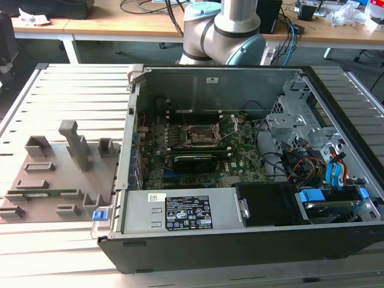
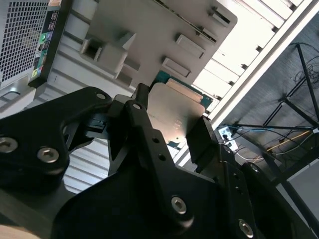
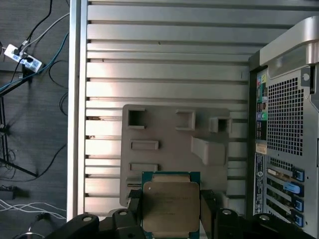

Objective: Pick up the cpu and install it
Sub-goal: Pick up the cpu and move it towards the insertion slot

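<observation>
The cpu [image 3: 171, 203], a flat square chip with a silvery top plate and a thin green rim, sits between the two black fingers of my gripper [image 3: 171, 206]. The gripper is shut on its opposite edges and holds it in the air, well above the grey fixture plate [image 3: 174, 139]. In the second wrist view the cpu [image 2: 174, 112] shows from below the fingers of the gripper [image 2: 172, 124], again over the fixture plate [image 2: 149, 30]. The motherboard socket [image 1: 201, 135] lies open inside the computer case [image 1: 240, 240] in the exterior view.
The grey fixture plate [image 1: 54, 174] lies on the slatted metal table [image 1: 72, 90] at the exterior view's left, with a green memory stick [image 1: 45, 193] in it. The case's rear panel [image 3: 284, 124] stands beside the fixture. The arm's base [image 1: 225, 30] rises behind the case. Cables lie on the floor [image 3: 30, 59].
</observation>
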Action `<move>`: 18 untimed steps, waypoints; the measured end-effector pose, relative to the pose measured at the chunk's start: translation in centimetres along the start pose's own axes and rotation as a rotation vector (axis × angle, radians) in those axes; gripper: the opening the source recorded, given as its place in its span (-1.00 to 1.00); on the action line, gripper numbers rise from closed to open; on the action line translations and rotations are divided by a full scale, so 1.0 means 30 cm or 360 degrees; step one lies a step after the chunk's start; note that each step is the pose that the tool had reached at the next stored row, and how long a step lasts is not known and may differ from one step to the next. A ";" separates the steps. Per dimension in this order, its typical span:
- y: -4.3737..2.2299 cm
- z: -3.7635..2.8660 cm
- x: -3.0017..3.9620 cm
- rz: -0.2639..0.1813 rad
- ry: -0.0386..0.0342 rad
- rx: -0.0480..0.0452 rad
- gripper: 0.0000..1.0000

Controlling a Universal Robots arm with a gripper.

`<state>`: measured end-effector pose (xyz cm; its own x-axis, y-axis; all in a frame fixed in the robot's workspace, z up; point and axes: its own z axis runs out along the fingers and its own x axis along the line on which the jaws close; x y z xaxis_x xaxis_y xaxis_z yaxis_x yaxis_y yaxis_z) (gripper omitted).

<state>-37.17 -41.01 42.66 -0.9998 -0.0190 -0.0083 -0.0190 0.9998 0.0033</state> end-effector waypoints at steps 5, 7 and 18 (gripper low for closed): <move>0.003 0.008 -0.093 0.0000 0.0000 0.0002 0.09; 0.004 0.030 -0.127 0.0000 0.0001 0.0004 0.09; 0.007 0.081 -0.323 0.0000 0.0004 0.0006 0.09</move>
<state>-27.46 -40.62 40.30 -0.9998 -0.0190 -0.0057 -0.0190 0.9998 -0.0006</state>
